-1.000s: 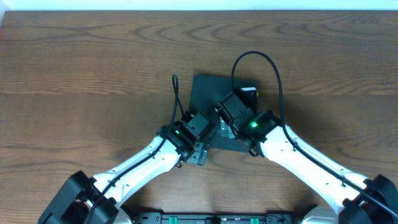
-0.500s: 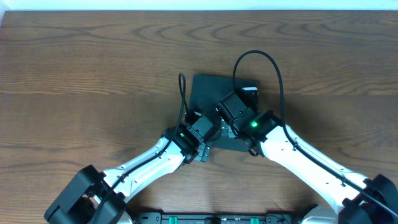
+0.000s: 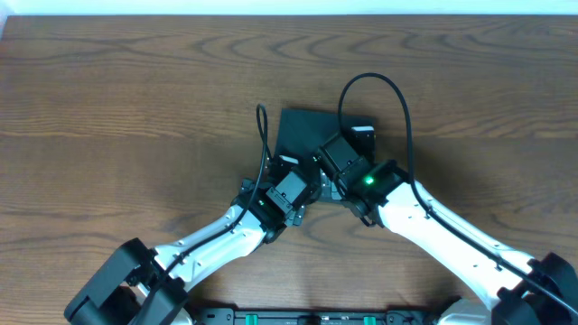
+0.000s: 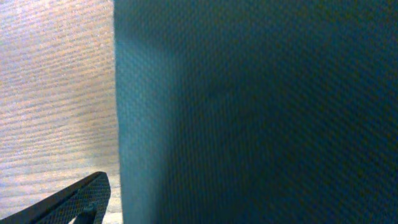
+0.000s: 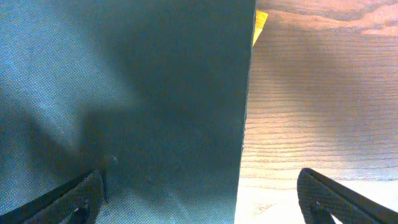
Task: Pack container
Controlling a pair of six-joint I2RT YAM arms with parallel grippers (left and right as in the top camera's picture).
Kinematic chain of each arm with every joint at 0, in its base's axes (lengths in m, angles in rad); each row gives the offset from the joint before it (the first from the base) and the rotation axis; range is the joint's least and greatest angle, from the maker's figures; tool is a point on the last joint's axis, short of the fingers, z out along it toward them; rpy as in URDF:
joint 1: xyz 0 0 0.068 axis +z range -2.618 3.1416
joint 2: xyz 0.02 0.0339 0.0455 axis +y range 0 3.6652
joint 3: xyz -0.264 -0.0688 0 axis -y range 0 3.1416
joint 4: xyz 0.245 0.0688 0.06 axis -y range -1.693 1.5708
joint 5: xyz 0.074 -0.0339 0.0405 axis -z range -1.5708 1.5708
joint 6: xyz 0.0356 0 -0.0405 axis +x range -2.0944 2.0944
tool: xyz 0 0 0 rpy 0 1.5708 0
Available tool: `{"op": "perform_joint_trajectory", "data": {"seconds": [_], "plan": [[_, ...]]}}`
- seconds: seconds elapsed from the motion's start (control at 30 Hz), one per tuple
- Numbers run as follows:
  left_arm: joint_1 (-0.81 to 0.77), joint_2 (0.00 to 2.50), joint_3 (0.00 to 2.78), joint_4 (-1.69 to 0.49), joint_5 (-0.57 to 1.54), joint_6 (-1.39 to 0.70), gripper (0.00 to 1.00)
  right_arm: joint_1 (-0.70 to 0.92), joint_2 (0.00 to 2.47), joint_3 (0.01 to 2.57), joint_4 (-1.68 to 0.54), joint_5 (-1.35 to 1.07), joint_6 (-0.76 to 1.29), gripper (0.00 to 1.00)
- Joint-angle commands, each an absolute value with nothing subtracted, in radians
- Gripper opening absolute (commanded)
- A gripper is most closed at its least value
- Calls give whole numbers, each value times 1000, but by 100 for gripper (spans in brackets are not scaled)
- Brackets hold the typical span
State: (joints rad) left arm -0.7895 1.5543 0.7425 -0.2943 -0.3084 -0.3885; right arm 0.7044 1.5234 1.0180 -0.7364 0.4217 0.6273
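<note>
Dark green, matte, woven-looking stuff fills most of both wrist views, that's the container (image 3: 296,134), sitting mid-table with both arms bent in over its near side from the bottom corners of the overhead view; left gripper (image 3: 284,185) is down at the near-left corner, only one finger (image 4: 78,200) shows, off the box edge over the wood, so I can't tell how wide it is or if it has anything; right gripper (image 5: 200,179) is spread wide with nothing in it, one finger over the box top, the other out over the table (image 3: 135,108), straddling the straight right edge; a yellow packet corner (image 5: 259,23) pokes out past that edge; plenty of bare wood left, right and beyond the box
</note>
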Motion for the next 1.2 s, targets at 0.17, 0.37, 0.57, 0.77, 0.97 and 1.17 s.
{"op": "perform_joint_trajectory", "data": {"seconds": [0.17, 0.37, 0.57, 0.77, 0.97, 1.17], "plan": [[-791, 1564, 741, -258, -392, -358, 96, 697, 1541, 999, -740, 445, 643, 99], [-793, 1527, 746, -319, -390, -363, 95, 697, 1541, 999, -735, 445, 643, 99], [-793, 1348, 793, -442, -337, -363, 96, 697, 1541, 999, -725, 445, 643, 99], [-769, 1110, 809, -472, -342, -316, 95, 697, 1492, 1029, -736, 448, 642, 99], [-640, 1110, 809, -434, -331, -318, 95, 697, 1326, 1056, -793, 455, 644, 99], [-455, 1197, 809, -318, -153, -313, 95, 667, 1191, 1056, -952, 608, 755, 99]]}}
